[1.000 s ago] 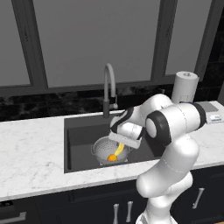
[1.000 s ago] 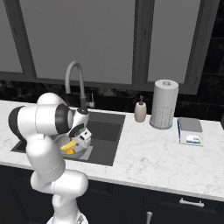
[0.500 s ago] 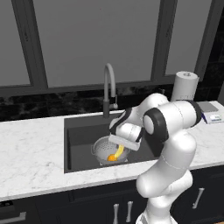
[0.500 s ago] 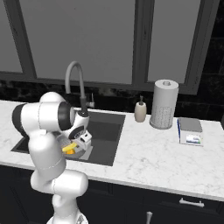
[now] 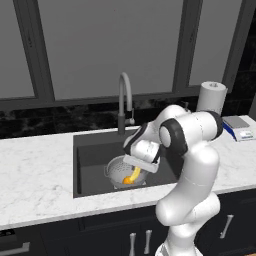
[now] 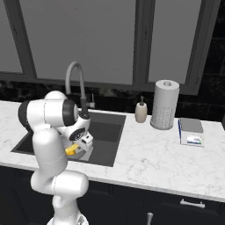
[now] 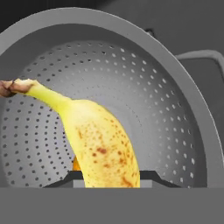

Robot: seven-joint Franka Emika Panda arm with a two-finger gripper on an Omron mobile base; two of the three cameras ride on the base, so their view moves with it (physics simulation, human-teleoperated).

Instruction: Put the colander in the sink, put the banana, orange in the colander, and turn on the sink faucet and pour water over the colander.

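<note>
The silver perforated colander point(image 5: 115, 168) sits in the dark sink point(image 5: 92, 155), toward its front. My gripper point(image 5: 135, 171) hangs just over the colander, shut on the yellow banana point(image 5: 134, 175). In the hand view the banana point(image 7: 100, 140) runs up from between my fingertips across the colander's point(image 7: 157, 109) bowl, its dark stem end at the left. A sliver of the orange point(image 7: 76, 164) shows behind the banana, low in the bowl. The grey gooseneck faucet point(image 5: 125, 92) stands behind the sink. From the right I see the gripper point(image 6: 75, 148) and banana point(image 6: 71, 150) beside the arm, with the faucet point(image 6: 74, 74) beyond.
A white paper-towel roll point(image 6: 165, 104) and a soap dispenser point(image 6: 141, 112) stand on the marble counter point(image 6: 145, 154) right of the sink point(image 6: 105, 132). A small blue-edged scale point(image 6: 190, 131) lies further right. Dark windows back the counter.
My hand with the banana has eased a little left and down toward the colander. Nothing else has moved.
</note>
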